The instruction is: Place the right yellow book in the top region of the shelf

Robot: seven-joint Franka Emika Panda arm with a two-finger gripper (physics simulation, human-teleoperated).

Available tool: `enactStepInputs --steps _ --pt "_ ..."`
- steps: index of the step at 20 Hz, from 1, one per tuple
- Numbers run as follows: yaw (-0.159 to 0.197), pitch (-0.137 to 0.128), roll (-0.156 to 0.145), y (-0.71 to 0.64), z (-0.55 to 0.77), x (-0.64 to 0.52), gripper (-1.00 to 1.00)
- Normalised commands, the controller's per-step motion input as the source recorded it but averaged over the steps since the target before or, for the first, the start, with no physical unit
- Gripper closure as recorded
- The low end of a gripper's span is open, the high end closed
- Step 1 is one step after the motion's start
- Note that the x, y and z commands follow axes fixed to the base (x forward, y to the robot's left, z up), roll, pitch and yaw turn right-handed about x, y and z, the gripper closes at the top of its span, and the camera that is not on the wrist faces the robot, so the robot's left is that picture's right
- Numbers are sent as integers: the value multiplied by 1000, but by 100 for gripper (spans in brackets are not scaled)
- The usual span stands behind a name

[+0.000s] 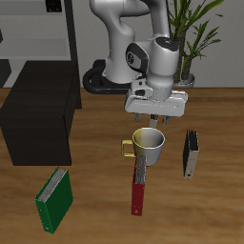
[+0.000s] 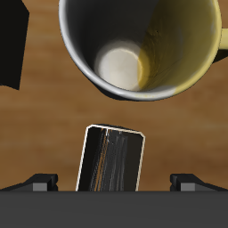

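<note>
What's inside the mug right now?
Nothing: the wrist view looks straight into the mug and shows its bare pale bottom. Part of the inner wall is out of frame.

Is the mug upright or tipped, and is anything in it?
Upright and empty: the mug stands mouth up, and the wrist view shows its bare inside bottom.

Your exterior view looks down from front, above. Wrist view looks straight down, close, sharing the mug (image 1: 148,143) (image 2: 142,44) beyond the fingers (image 2: 40,183).
</note>
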Motion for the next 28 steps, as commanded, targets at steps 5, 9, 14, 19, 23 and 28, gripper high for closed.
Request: enactStepInputs --steps 5,9,14,19,23,28 --pt "-8 38 -37 -122 -151 105 100" --pt "-1 -25 -11 -149 195 -92 100" --pt "8 -31 -12 -173 248 -97 100" --pt "70 -43 -88 -375 339 -124 100" --pt "64 15 -207 -550 351 -8 100" --pt "95 -42 -226 -421 274 -77 100"
